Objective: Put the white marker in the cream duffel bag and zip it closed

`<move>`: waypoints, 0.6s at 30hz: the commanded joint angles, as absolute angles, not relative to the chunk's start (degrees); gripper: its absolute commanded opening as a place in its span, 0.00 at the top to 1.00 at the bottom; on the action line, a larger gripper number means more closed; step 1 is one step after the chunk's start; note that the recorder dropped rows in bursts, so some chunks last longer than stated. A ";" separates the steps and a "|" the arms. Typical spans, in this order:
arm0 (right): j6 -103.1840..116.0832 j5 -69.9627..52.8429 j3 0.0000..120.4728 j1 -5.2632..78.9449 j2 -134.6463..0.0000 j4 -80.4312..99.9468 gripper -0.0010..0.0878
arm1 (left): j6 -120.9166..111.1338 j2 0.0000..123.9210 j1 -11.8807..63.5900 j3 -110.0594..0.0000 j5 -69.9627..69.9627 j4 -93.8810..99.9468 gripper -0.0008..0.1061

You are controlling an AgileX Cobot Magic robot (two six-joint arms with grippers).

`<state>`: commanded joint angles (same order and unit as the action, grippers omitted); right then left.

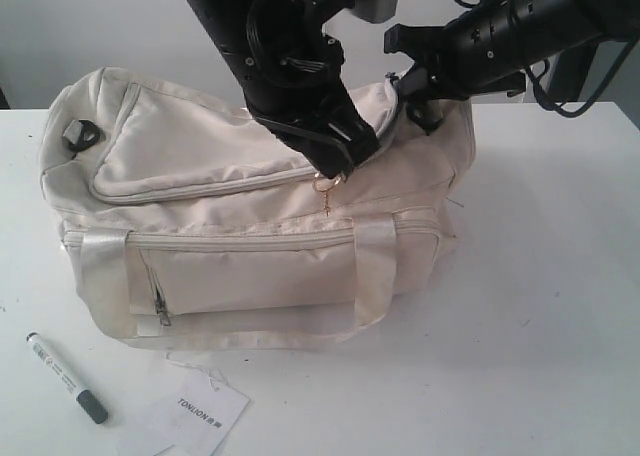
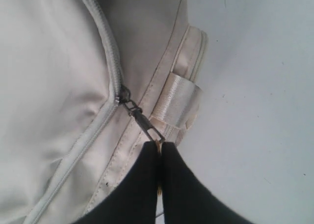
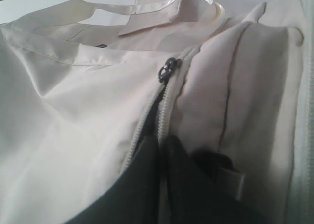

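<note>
The marker [image 1: 66, 377] is not in the bag [image 1: 250, 226] yet. It lies flat on the table [image 1: 560, 306] near the front edge, toward the left corner, just beside a paper tag [image 1: 200, 416] and a little apart from the bag's front. So I judge that both my arms are on the bag to work its top zip and make a way in before any pick-up.

My left gripper [image 2: 160, 150] comes down over the middle of the bag's top. Its jaws are together, clamped on the far end of the dark zip pull [image 2: 144, 123], which stretches taut from the slider [image 2: 122, 95] to my fingertips [image 2: 147, 160]. I hold it by the tip so I can drag the slider along the teeth.

My right gripper [image 3: 162, 140] reaches in at the bag's right end, by the strap. Its jaws are closed too, and they look to be pinching the bag's cloth along the zip seam, with the zip tape running down between the fingers [image 3: 137, 184]. I take this as the anchor, keeping the soft cloth from bunching and following when the other hand pulls. Just ahead of these fingers the zip gapes slightly, showing dark inside.
</note>
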<state>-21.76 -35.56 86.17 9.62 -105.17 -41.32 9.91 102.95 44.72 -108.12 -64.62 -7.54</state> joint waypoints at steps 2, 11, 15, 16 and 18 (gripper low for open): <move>-21.76 -35.78 86.17 9.62 -105.09 -41.32 0.75 | 10.05 102.95 44.72 -108.12 -63.80 -7.34 0.99; -19.16 -44.94 86.17 8.19 -100.71 -41.42 0.41 | 10.48 102.27 44.72 -108.12 -60.87 -6.99 0.99; -19.05 -49.80 85.54 8.55 -100.60 -43.04 0.41 | 10.76 101.92 44.72 -108.12 -60.73 -6.85 0.99; -19.05 -50.12 85.18 8.98 -100.72 -43.57 0.41 | 10.76 101.92 44.72 -108.12 -60.46 -6.85 0.99; -19.05 -49.98 84.07 9.86 -100.72 -43.94 0.41 | 10.76 101.92 44.72 -108.12 -60.07 -6.85 0.99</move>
